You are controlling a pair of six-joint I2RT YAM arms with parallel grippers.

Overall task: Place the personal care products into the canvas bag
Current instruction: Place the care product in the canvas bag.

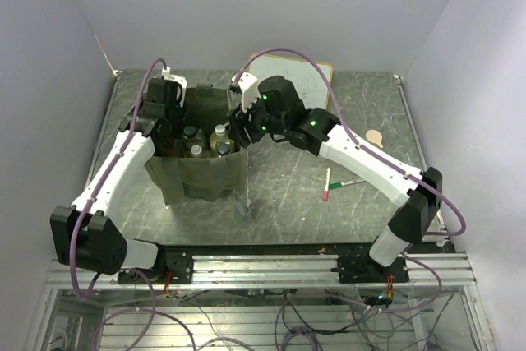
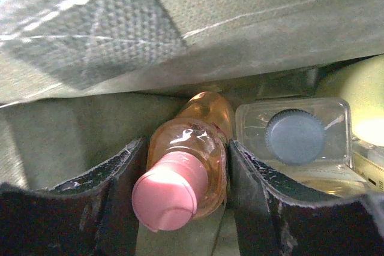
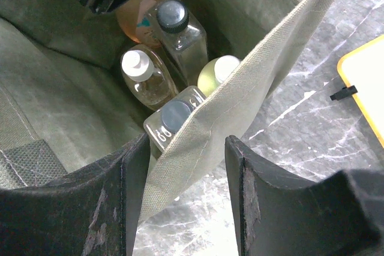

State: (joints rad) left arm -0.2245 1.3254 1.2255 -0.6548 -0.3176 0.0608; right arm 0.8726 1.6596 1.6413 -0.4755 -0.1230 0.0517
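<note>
Left wrist: left claw clamped on the orange bottle, canvas bag wall beyond.
Right wrist: right claw apart, astride the bag's rim; four bottles past its tips, inside.
Remaining: release the orange bottle; none shows outside, so probably nearly finished.

Bottles crowd the canvas bag

canvas bag: olive, upright, open | bottles: clustered upright inside | orange bottle: pink cap, inside
</note>
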